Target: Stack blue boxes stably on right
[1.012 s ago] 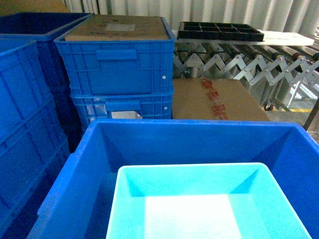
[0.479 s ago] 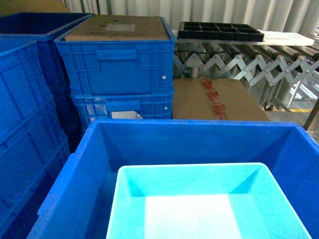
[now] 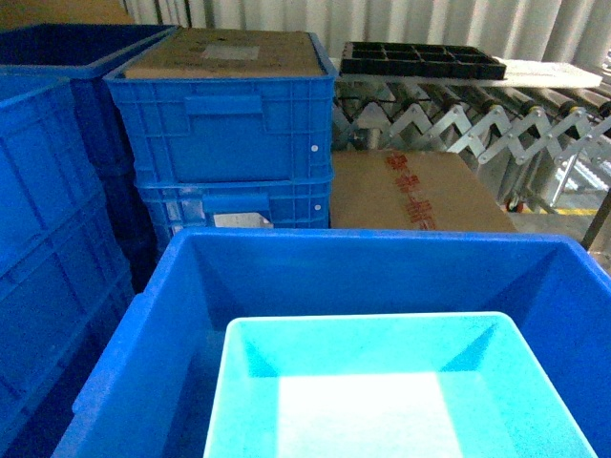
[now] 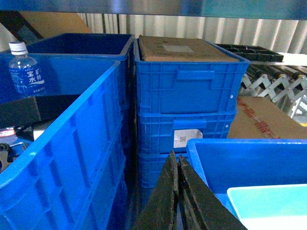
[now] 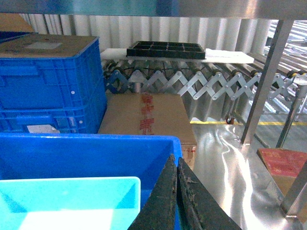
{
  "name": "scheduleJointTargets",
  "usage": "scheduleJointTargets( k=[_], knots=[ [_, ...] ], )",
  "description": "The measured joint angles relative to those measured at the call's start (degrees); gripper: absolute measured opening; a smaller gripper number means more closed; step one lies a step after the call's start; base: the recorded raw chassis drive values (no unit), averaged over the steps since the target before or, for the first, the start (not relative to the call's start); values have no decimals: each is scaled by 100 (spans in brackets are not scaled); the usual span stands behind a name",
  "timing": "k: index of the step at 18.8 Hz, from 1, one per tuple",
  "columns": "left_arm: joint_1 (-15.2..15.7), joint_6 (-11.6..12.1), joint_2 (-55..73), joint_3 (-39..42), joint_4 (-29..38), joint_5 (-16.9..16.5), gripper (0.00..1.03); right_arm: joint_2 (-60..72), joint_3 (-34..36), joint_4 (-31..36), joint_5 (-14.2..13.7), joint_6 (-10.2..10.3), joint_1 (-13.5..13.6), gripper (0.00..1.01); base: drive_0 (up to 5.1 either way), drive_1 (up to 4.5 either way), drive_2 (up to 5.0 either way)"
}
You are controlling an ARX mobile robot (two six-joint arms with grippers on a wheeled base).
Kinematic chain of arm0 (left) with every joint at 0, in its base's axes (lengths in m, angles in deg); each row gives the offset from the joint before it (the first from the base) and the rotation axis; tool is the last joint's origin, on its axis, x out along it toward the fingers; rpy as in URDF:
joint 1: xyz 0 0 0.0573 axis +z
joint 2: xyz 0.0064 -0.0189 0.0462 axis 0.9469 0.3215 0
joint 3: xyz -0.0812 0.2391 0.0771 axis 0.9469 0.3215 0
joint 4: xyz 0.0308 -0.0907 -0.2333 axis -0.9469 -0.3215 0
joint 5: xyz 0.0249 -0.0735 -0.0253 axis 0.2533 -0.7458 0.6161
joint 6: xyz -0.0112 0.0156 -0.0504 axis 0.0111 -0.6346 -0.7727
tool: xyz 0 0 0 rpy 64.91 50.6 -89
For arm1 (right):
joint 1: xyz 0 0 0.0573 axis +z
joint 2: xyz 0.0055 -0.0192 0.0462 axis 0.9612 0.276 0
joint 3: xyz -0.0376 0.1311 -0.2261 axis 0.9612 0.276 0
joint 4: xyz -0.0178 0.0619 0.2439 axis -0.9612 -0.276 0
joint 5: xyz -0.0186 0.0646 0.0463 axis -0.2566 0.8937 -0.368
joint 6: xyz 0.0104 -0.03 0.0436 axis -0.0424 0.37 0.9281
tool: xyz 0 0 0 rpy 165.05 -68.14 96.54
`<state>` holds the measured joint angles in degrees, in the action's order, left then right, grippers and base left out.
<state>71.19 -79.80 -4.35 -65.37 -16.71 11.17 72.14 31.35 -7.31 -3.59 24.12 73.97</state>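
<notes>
Straight ahead in the head view, the turquoise bin (image 3: 391, 391) sits nested inside the royal-blue crate (image 3: 172, 315), its rim lying below the crate's thick rim and nearer the crate's right wall than its left. Behind them stand ribbed dark-blue crates (image 3: 224, 134), a cardboard box (image 3: 410, 191) and a roller conveyor (image 3: 477, 119) carrying a black tray (image 3: 420, 59). Neither arm shows here.

From the left wrist view, the left gripper (image 4: 177, 165) points forward with its jaws pressed together on nothing. It stands just outside the crate's near left corner (image 4: 196, 146); the bin's corner (image 4: 268, 201) lies to its right and lower. A water bottle (image 4: 24, 67) shows at far left.

From the right wrist view, the right gripper (image 5: 173, 165) is likewise closed and empty, poised just at the crate's right rim (image 5: 172, 141). The bin (image 5: 72, 201) lies to its left and below, close by.

Judging from this, the bin already rests in the crate, but stacking looks not yet begun. Each arm flanks its own side of the crate, with the right one nearer the bin. The bin's long axis cannot be told, its near end being cut off.
</notes>
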Motion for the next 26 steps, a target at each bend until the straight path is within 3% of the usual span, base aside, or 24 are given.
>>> scheduleJointTargets(
  k=[3, 4, 5, 9, 10, 12, 16, 24, 25, 26],
  knots=[
    [0, 0, -271, 0, -275, 0, 2, -282, 0, -282, 0, 0, 0, 2, 0, 0, 0],
    [0, 0, -675, -2, -852, 11, 2, -385, 0, -422, 0, 0, 0, 2, 0, 0, 0],
    [0, 0, -1165, -2, -1360, 26, 2, -999, -2, -1309, -2, 0, 0, 2, 0, 0, 0],
    [2, 0, -1202, -2, -1318, 0, 2, -1298, -2, -1338, 11, 0, 0, 2, 0, 0, 0],
    [4, 0, -1204, -2, -1296, 9, 14, -1298, -2, -1351, 9, -2, 0, 4, 0, 0, 0],
    [4, 0, -1202, -2, -1298, 4, 41, -1298, -2, -1349, 9, -2, 0, 31, 0, 0, 0],
    [4, 0, -1202, -2, -1298, 7, 54, -1298, -2, -1349, 9, -2, 0, 44, 0, 0, 0],
    [4, 7, -1204, -2, -1298, 7, 100, -1298, -2, -1349, 9, -2, 0, 94, 0, 0, 0],
    [4, 4, -1202, -2, -1298, 7, 98, -1296, -2, -1349, 9, 0, 0, 100, 0, 0, 0],
    [4, 4, -1202, -2, -1298, 7, 97, -1298, -2, -1349, 9, 0, 0, 98, 0, 0, 0]
  ],
)
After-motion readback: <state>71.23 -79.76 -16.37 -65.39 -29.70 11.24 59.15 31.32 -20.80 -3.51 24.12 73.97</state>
